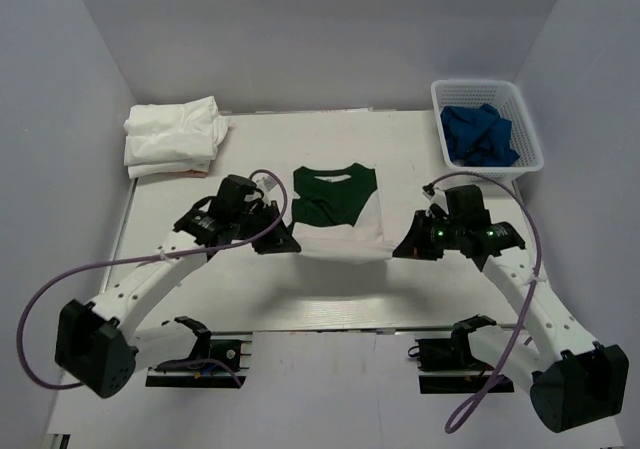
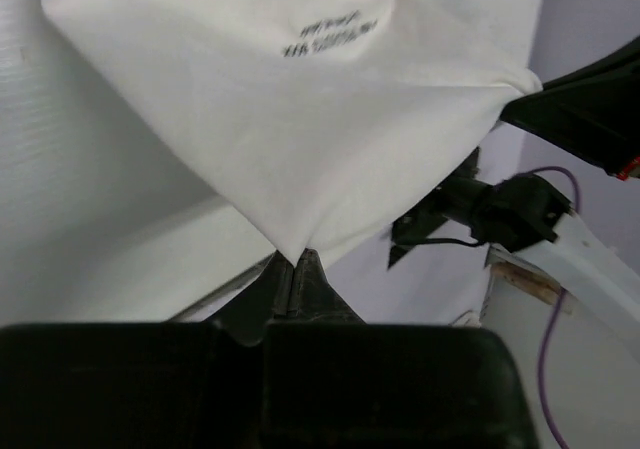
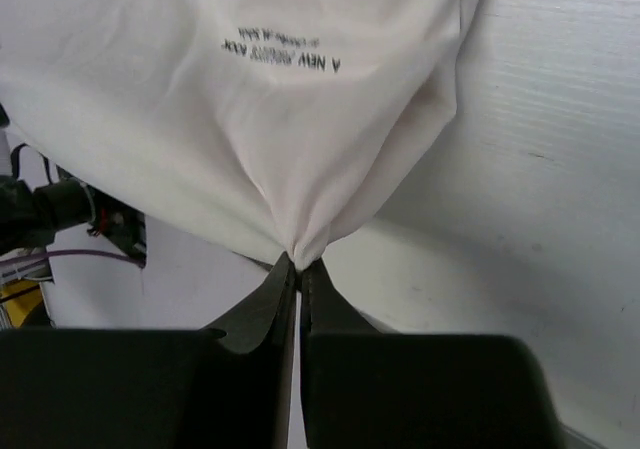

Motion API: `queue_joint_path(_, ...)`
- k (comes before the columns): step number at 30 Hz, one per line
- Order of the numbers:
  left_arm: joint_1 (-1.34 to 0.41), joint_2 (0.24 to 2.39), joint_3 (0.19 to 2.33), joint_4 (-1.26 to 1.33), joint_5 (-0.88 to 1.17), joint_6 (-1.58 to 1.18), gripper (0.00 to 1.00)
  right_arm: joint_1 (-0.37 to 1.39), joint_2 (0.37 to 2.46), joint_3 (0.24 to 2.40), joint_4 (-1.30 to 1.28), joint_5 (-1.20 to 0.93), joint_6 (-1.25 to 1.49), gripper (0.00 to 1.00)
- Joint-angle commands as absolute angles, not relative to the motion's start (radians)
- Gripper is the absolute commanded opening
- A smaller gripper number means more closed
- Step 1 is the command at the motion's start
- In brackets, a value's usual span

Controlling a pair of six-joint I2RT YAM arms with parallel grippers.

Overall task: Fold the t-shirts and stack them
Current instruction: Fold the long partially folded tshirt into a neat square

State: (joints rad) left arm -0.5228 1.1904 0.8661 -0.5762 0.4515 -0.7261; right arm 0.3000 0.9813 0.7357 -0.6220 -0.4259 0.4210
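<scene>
Folding of the green-and-white t-shirt (image 1: 335, 209) looks well under way: it lies in the middle of the desk (image 1: 300, 289), collar toward the far edge, while the left gripper (image 1: 283, 241) and right gripper (image 1: 405, 249) each clench a near hem corner, raising it. Folded white t-shirts (image 1: 173, 137) sit piled at the far left corner. A basket (image 1: 476, 84) holding blue cloth (image 1: 480, 134) stands at the far right corner, and nothing seems to block the fold.

T-shirt (image 1: 338, 219), white with green: near corners pinched out of sight inside the left claw (image 2: 297, 265) and right claw (image 3: 298, 265), far part cut off by the top edge in both wrist views, small printed line (image 2: 330, 35) too blurred to read. White folded pile (image 1: 172, 135), far left: number of pieces cannot be told. Blue cloth (image 1: 480, 135) in basket (image 1: 475, 84), far right: crumpled, garment type unclear.
</scene>
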Motion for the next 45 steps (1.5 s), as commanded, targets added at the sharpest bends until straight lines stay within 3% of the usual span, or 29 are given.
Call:
queue_joint_path(1,-0.520,1.086,0.939,-0.661,0.439,-0.758,0.00,0.291,0.943,0.868,-0.788,-0.430,0.380,0.00)
queue_joint_path(12,-0.499,1.150,1.104,-0.663,0.232,-0.749,0.00,0.282,1.114,1.066,-0.660,-0.445,0.385,0.00)
queue_joint_path(19,-0.489,1.336,1.275,-0.661,-0.008,-0.758,0.00,0.265,1.314,1.230,-0.592,-0.396,0.413,0.00)
queue_joint_path(31,-0.388,1.681,1.491,-0.666,-0.031,-0.713,0.00,0.222,1.655,1.414,-0.497,-0.430,0.407,0.00)
queue_joint_path(45,-0.304,2.043,1.684,-0.612,0.092,-0.661,0.00,0.210,2.020,1.614,-0.440,-0.414,0.387,0.01)
